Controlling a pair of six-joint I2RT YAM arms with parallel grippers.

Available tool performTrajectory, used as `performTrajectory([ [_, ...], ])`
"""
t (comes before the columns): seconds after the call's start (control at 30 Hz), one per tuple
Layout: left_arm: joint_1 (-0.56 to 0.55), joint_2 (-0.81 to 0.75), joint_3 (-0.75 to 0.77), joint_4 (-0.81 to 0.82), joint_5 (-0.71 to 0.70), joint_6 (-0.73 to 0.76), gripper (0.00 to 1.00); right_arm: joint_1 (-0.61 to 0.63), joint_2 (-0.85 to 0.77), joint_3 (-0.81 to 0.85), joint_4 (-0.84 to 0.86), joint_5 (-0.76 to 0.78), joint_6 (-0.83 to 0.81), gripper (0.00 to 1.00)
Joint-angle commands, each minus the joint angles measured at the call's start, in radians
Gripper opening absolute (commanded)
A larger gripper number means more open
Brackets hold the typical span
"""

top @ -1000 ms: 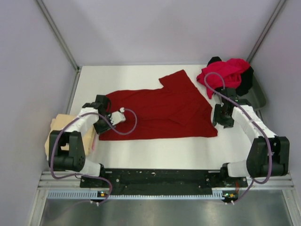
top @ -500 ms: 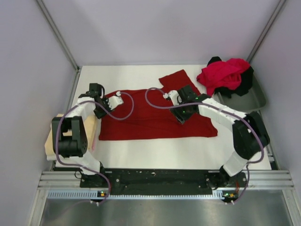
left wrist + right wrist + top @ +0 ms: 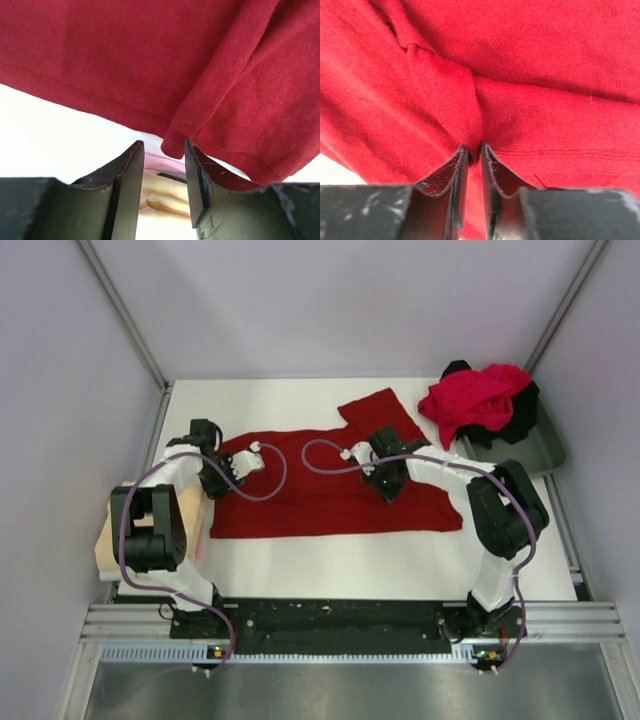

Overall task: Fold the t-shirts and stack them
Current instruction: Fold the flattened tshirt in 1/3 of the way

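right claw [image 3: 474, 148] pinching a raised fold of dark maroon t-shirt [image 3: 320, 495] | left claw [image 3: 164, 146] spread around its hem corner | lying flat on white table [image 3: 300, 400] | risk: thin pinch slipping, fold bunching crooked

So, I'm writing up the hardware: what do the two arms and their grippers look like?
The left arm and right arm have white links between black joints, on black bases. A purple cable loops from each wrist. The left gripper and right gripper each carry two flat black fingers with scuffed edges. No readable markings.
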Motion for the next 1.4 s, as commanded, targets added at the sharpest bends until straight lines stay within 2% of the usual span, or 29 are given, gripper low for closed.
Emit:
performTrajectory([
  [0.0, 0.000, -0.004, 0.022, -0.079, 0.033, 0.044, 0.43, 0.007, 0.017, 0.039, 0.015, 0.079, -0.009, 0.11],
  [0.07, 0.000, 0.000, 0.030, -0.103, 0.050, 0.050, 0.44, 0.004, 0.015, 0.039, 0.016, 0.091, -0.007, 0.01],
  [0.23, 0.000, -0.020, 0.039, -0.155, 0.084, 0.081, 0.46, 0.004, 0.012, 0.053, 0.025, 0.119, 0.002, 0.00],
  [0.33, -0.002, -0.038, -0.016, 0.019, 0.018, 0.029, 0.43, 0.004, 0.001, 0.065, 0.032, 0.123, 0.005, 0.00],
  [0.37, -0.003, -0.031, -0.025, 0.075, -0.011, 0.016, 0.36, 0.003, -0.003, 0.071, 0.033, 0.128, 0.005, 0.00],
  [0.43, -0.005, 0.002, -0.009, 0.100, -0.051, -0.013, 0.09, 0.003, -0.008, 0.085, 0.036, 0.130, 0.001, 0.00],
  [0.47, -0.005, 0.021, 0.008, 0.092, -0.059, -0.025, 0.00, 0.000, -0.011, 0.092, 0.036, 0.128, 0.001, 0.00],
  [0.63, 0.000, 0.071, 0.074, 0.060, -0.068, -0.092, 0.00, -0.003, -0.003, 0.143, 0.045, 0.128, -0.013, 0.00],
  [0.83, 0.007, 0.141, 0.172, 0.039, -0.081, -0.232, 0.00, -0.008, 0.089, 0.266, 0.094, 0.130, -0.073, 0.00],
  [1.17, 0.009, 0.154, 0.104, 0.103, -0.150, -0.275, 0.00, -0.006, 0.202, 0.378, 0.145, 0.126, -0.160, 0.00],
  [1.23, 0.009, 0.152, 0.104, 0.100, -0.159, -0.283, 0.00, -0.006, 0.228, 0.396, 0.150, 0.146, -0.164, 0.12],
  [1.27, 0.009, 0.151, 0.105, 0.098, -0.159, -0.286, 0.00, -0.006, 0.241, 0.405, 0.157, 0.166, -0.160, 0.22],
  [1.37, 0.009, 0.134, 0.100, 0.104, -0.159, -0.301, 0.00, -0.006, 0.277, 0.444, 0.191, 0.221, -0.128, 0.33],
])
